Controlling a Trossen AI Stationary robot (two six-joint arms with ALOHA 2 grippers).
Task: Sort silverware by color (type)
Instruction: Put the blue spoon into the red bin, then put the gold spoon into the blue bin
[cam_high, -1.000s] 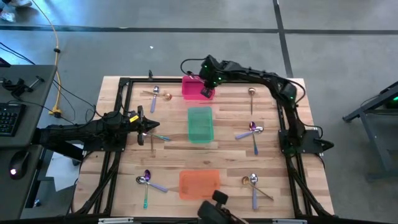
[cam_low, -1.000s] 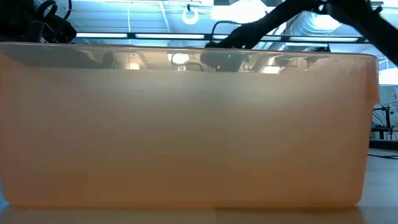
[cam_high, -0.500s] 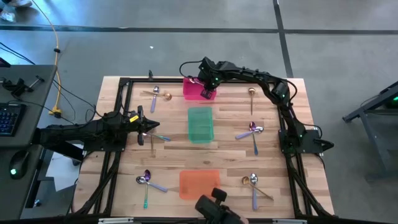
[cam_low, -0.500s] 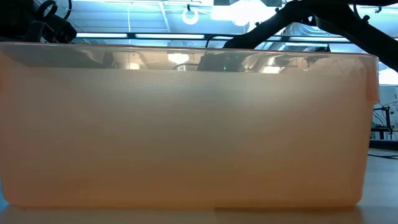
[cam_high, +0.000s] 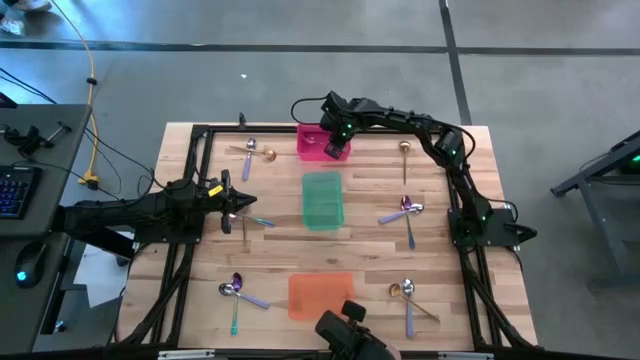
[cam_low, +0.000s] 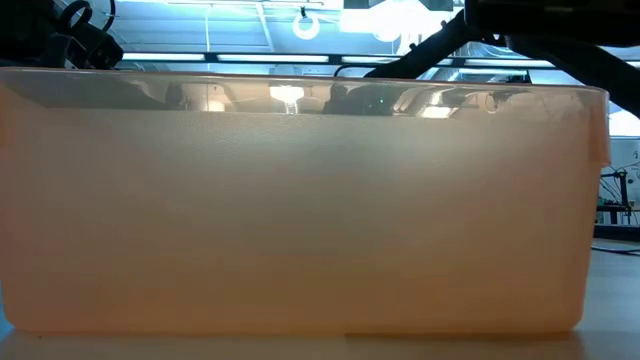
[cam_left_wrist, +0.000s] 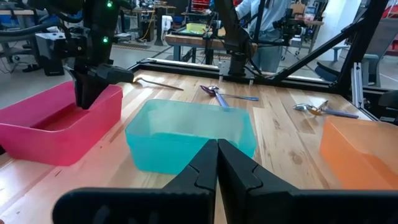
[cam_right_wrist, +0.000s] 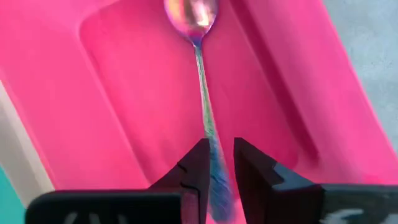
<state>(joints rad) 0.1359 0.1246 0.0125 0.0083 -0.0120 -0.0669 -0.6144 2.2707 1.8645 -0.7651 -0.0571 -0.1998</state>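
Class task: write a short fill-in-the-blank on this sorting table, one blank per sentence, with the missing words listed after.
1. The right gripper has let go of an iridescent spoon in the ____ bin.
2. The middle bin of the row is ____.
3. The left gripper is ____.
4. The low view is filled by the ____ bin.

Missing words: pink; green; shut; orange

You are working in a robotics lab or workshop. A wooden table (cam_high: 350, 250) is standing on a bare concrete floor (cam_high: 300, 80), with a keyboard (cam_high: 12, 190) lying on a side desk (cam_high: 40, 140) off its left edge. Beyond its far edge, cluttered workbenches (cam_left_wrist: 186, 37), a standing person (cam_left_wrist: 261, 25) and ceiling ducting (cam_low: 500, 40) are showing.
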